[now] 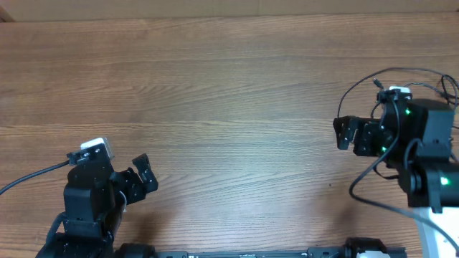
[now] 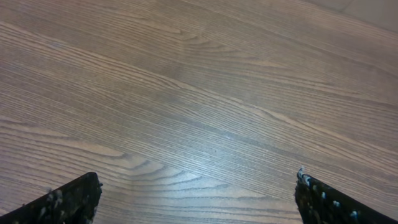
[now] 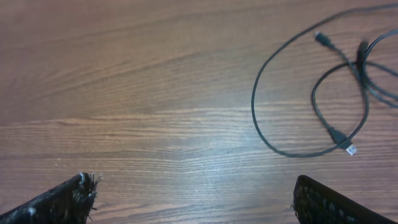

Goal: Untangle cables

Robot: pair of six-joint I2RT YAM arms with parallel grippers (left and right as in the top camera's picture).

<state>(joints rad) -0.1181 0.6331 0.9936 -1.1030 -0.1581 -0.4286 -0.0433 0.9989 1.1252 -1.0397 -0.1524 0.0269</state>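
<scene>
Left pincer (image 2: 198,186) gapes wide, holding nothing, above the brown wood-grain counter (image 2: 199,93). Right pincer (image 3: 193,183) is likewise spread wide and empty. Beyond it, up and right in its wrist view, the cables (image 3: 313,98) lie flat in loose overlapping loops. One silver-tipped plug (image 3: 349,148) points lower right.

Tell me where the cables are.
The cables lie in loose loops at the right side of the table, beside the right gripper; the right wrist view shows them upper right.
</scene>
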